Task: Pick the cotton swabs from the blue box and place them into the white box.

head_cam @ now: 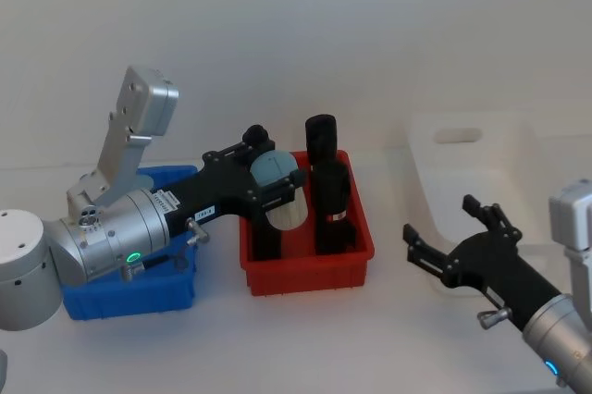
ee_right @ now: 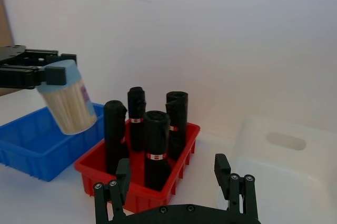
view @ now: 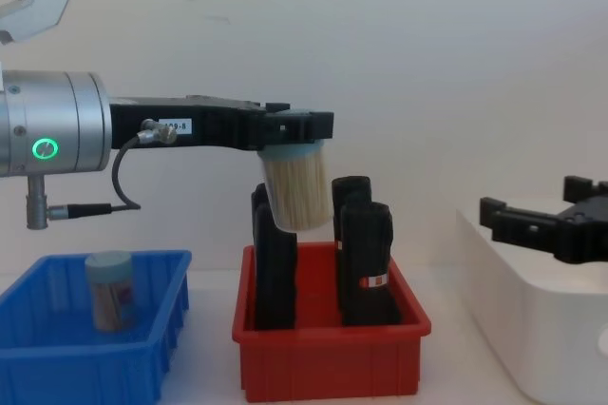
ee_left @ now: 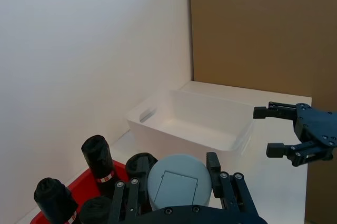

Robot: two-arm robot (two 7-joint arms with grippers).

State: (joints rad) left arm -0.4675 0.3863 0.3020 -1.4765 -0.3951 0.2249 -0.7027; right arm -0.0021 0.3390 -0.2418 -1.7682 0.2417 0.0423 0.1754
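Note:
My left gripper (head_cam: 271, 172) is shut on a clear tub of cotton swabs (head_cam: 279, 189) with a light blue cap. It holds the tub tilted in the air above the red bin, as the chest view (view: 296, 186) and right wrist view (ee_right: 71, 103) show. A second cotton swab tub (view: 112, 289) stands in the blue box (view: 95, 362), which sits at the left under my left arm (head_cam: 139, 300). The white box (head_cam: 481, 167) stands at the right, open-topped (ee_left: 195, 124). My right gripper (head_cam: 442, 218) hovers open in front of the white box, holding nothing.
A red bin (head_cam: 310, 276) with several tall black rolls (head_cam: 324, 140) stands between the blue box and the white box, directly below the held tub. A plain white wall lies behind. A brown panel (ee_left: 253, 29) stands beyond the white box.

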